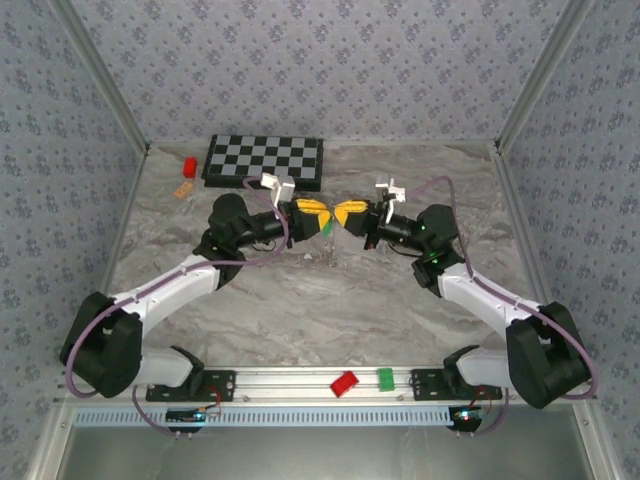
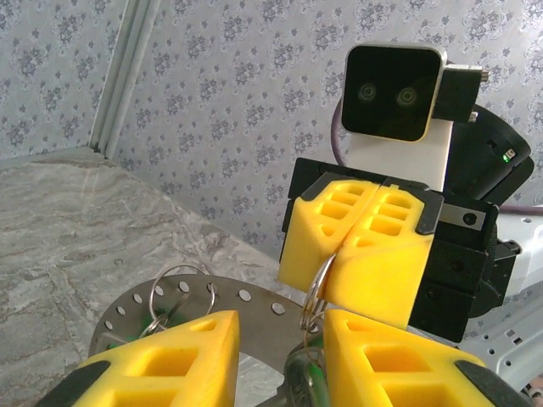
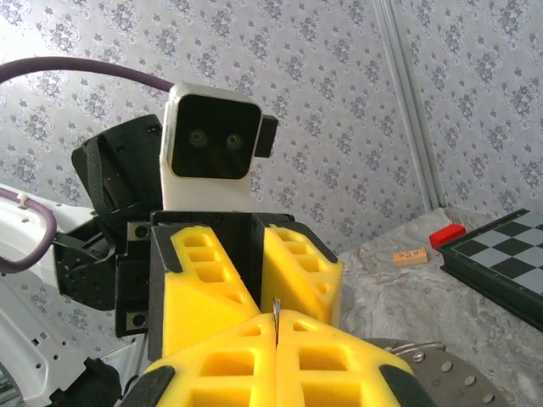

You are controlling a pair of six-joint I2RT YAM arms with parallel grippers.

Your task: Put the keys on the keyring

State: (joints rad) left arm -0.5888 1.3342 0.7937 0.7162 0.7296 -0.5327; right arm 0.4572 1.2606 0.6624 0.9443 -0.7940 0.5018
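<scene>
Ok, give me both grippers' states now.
Left gripper: open, a key in the gap, apparently not clamped.
Right gripper: shut on a wire ring.

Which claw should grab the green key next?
Left, probably. The left claw is open around the hanging green key, while the right claw is shut on the small wire loop.

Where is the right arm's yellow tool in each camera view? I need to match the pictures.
Top external: the right arm's yellow foam-fingered tool sits at centre, its tips close to the left arm's yellow tool.
Left wrist: centre-right, facing the lens, shut on a thin silvery wire loop.
Right wrist: bottom centre, its own fingers pressed together.
Shared landmark: the left arm's yellow tool, directly opposite it in all three.
</scene>
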